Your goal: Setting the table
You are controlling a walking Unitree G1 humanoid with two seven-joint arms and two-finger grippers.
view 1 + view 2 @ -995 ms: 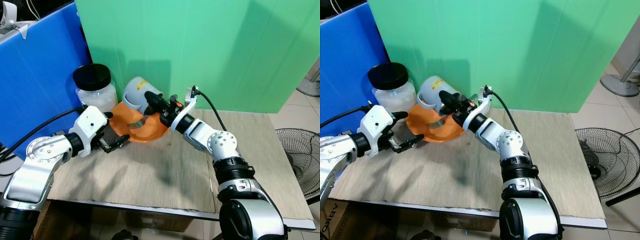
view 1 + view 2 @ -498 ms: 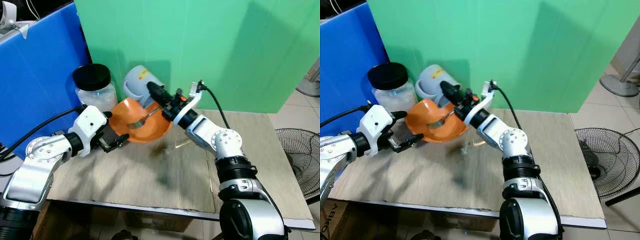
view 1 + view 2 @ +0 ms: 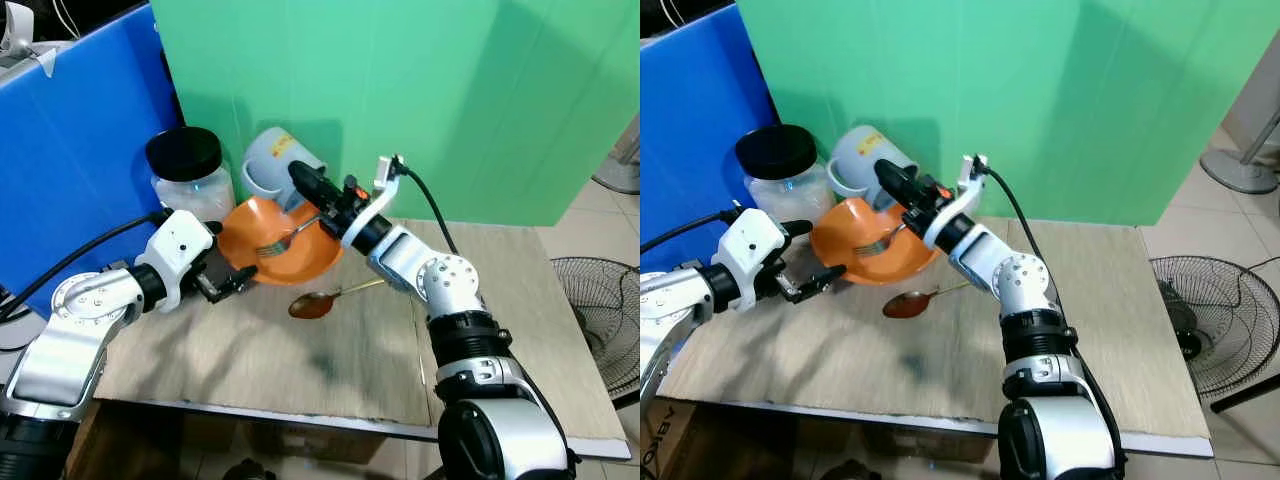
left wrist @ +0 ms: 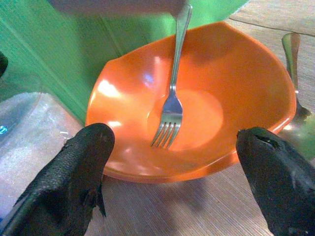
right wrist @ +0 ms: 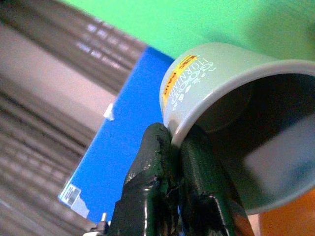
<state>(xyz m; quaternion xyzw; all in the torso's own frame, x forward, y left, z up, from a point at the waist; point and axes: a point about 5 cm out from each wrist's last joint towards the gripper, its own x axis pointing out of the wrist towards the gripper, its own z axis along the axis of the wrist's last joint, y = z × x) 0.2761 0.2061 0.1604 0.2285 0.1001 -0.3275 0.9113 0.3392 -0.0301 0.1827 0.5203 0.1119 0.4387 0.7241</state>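
Left eye view: my right pincer [image 3: 303,182] is clenched on the rim of the grey mug [image 3: 268,176], held tilted in the air above the orange bowl [image 3: 280,253], mouth facing down-right. Bowl sits on the tabletop [image 3: 300,350] w/ a fork [image 4: 171,105] inside, handle running twd the mug. Left pincer [image 4: 172,172] is spread wide, fingers both at the left edge of the bowl, not touching. A spoon [image 3: 320,301] lies just beside the bowl, handle pointing right. Left arm is nearer the bowl, so I judge it takes that.

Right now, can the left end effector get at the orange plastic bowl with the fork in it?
Probably yes: the left end effector is open, its fingers both at the left edge of the orange plastic bowl, with nothing between.
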